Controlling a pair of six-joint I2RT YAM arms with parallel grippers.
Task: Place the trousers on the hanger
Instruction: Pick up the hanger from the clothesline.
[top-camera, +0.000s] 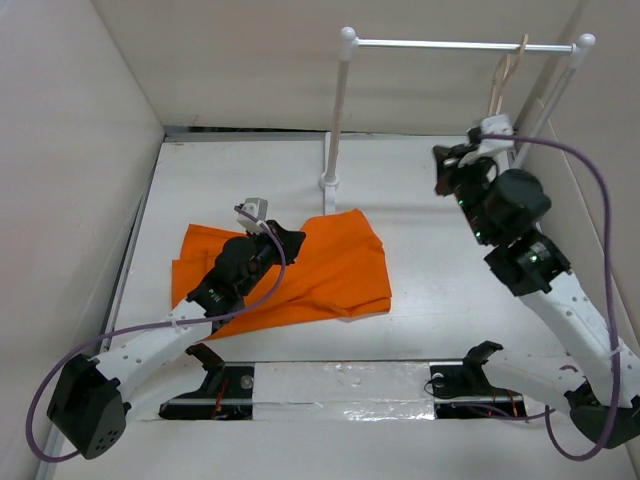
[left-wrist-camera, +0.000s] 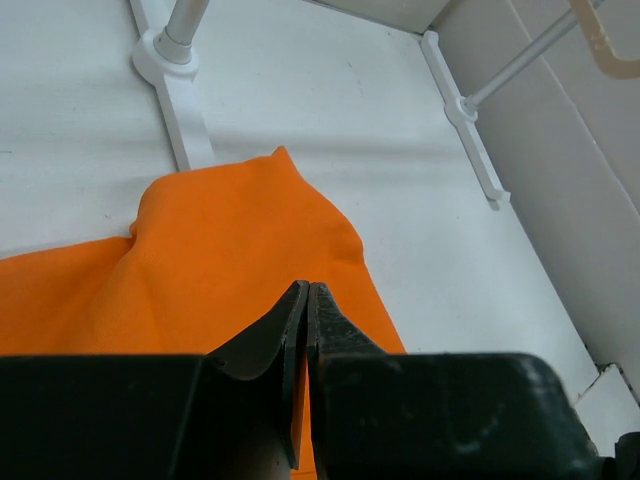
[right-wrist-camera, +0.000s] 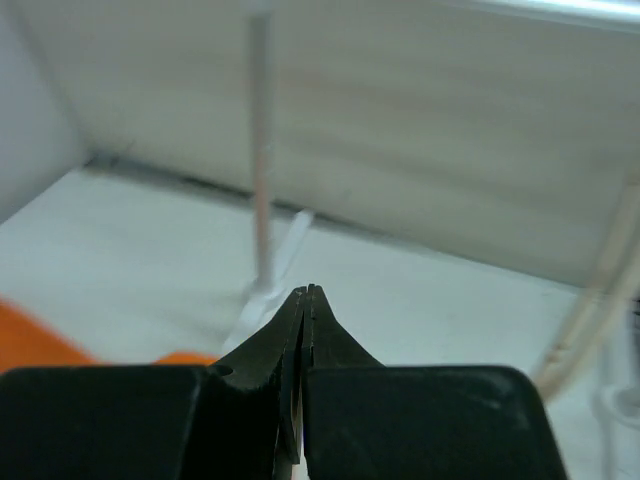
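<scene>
Top view, trousers (top-camera: 320, 270): bright orange, lying flat and rumpled on the white table (top-camera: 440, 270), left of centre, with one corner reaching up towards the foot of the rack (top-camera: 335, 110).
Top view, hanger (top-camera: 503, 75): thin and beige, hooked on the rack's metal rod at its right end, well away from the trousers.
Top view, left gripper (top-camera: 288, 240): well above the middle of the orange cloth, with the arm stretched across it. From up here I cannot tell how the jaws stand.
Top view, right gripper (top-camera: 447, 170): raised at the far right, near the hanger's lower part, pointing left.
Left wrist, left gripper: here it is close up, with the jaws drawn almost together into a narrow point.
Left wrist, trousers: orange fabric fills the space under and ahead of the tips. The tips do not touch it.
Left wrist, rack: one white foot at top left, just past the cloth's corner, and the other foot further right.
Left wrist, hanger: a beige curve peeks in at the top right corner.
Right wrist, right gripper: jaws fully together, with nothing between the tips.
Right wrist, hanger: a blurred pale strand runs down the right edge, beside the gripper but apart from it.
Right wrist, trousers: a smear of orange low on the left, far from the tips.
</scene>
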